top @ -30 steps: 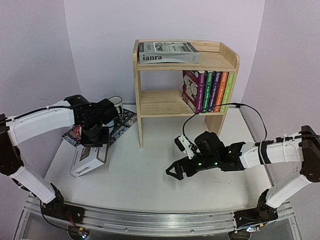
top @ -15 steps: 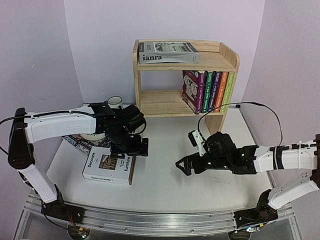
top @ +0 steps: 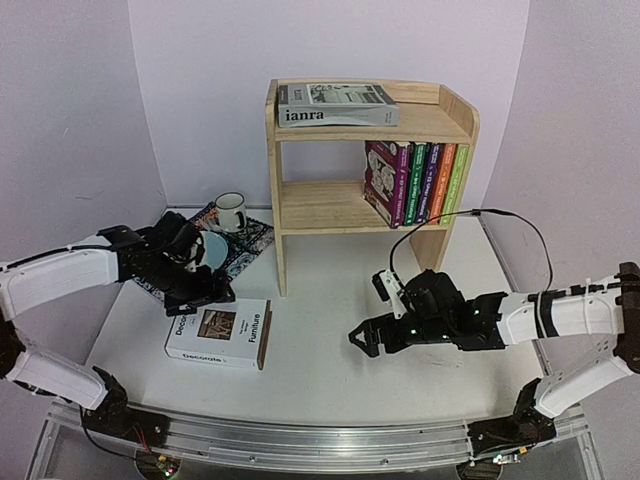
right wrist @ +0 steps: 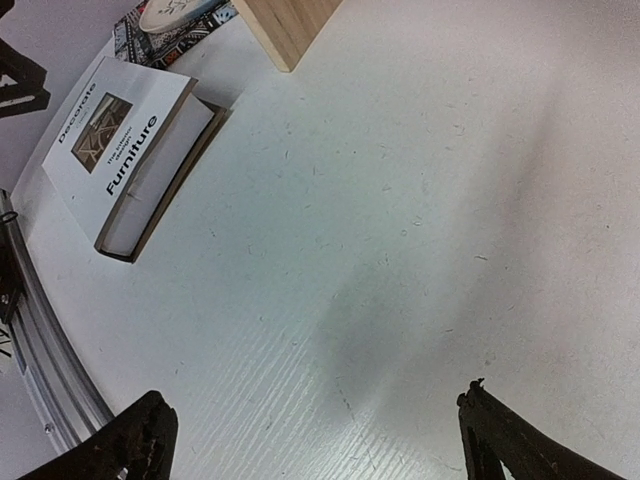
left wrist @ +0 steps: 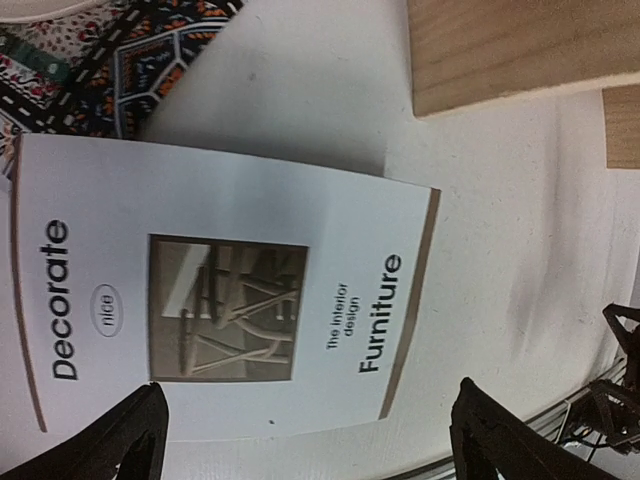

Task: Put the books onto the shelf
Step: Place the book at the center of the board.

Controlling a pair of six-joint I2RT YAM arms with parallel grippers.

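The white Decorate book (top: 220,333) lies flat on the table, cover up, left of the shelf (top: 300,205). My left gripper (top: 205,292) hovers open above it. In the left wrist view the book (left wrist: 220,300) fills the space ahead of the gripper (left wrist: 305,440), with nothing between the fingers. The grey-white ianra book (top: 337,104) lies on the shelf's top tier. Several colourful paperbacks (top: 415,183) stand on the lower tier at the right. My right gripper (top: 362,340) hangs open over bare table; its wrist view shows the gripper (right wrist: 315,435) empty and the Decorate book (right wrist: 125,150) off to the upper left.
A dark patterned placemat (top: 245,245) with a plate (top: 207,250) and a white mug (top: 230,211) sits behind the left arm, left of the shelf. The shelf's wooden foot (left wrist: 520,50) stands close to the book. A metal rail (top: 300,440) runs along the near table edge.
The left gripper carried the Decorate book from beside the placemat towards the middle, opened and let it go flat, then drew back left. The right arm shifted only slightly.
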